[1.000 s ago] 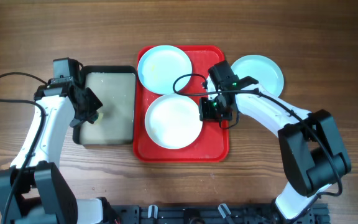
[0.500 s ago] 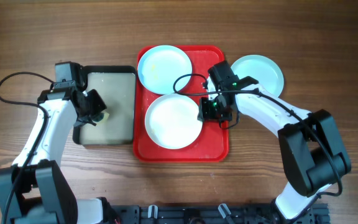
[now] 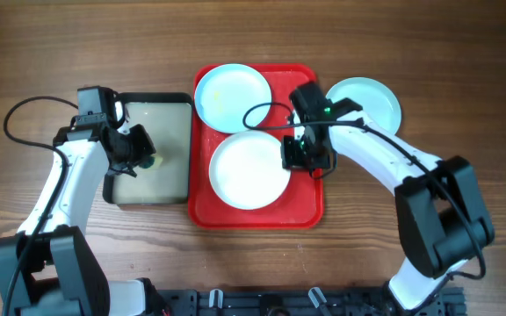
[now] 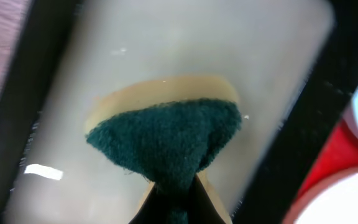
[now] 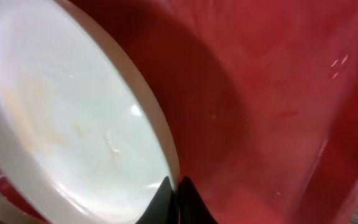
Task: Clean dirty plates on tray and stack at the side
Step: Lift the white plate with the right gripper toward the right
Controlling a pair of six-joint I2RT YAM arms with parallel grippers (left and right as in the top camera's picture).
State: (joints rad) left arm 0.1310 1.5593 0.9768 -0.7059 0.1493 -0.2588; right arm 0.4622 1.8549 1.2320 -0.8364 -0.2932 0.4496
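The left gripper [image 4: 174, 202] pinches a green-and-yellow sponge [image 4: 166, 140] over the black-rimmed basin of murky liquid [image 3: 161, 189]. The right gripper [image 3: 299, 158], closed down, nips the rim of the whitish round plate [image 3: 246, 171] on the red plastic tray [image 3: 310, 209]. It should grip firmly, so wiping cannot shift it.

Left arm [image 3: 64, 180] bent at elbow, reaching forward. Left gripper [image 3: 141, 156] points down, fingers pinched tight on sponge [image 4: 166, 140]. Right arm [image 3: 385, 158] extends inward. Right gripper [image 3: 299, 156] low, fingers clamped on plate [image 3: 249, 171] rim.
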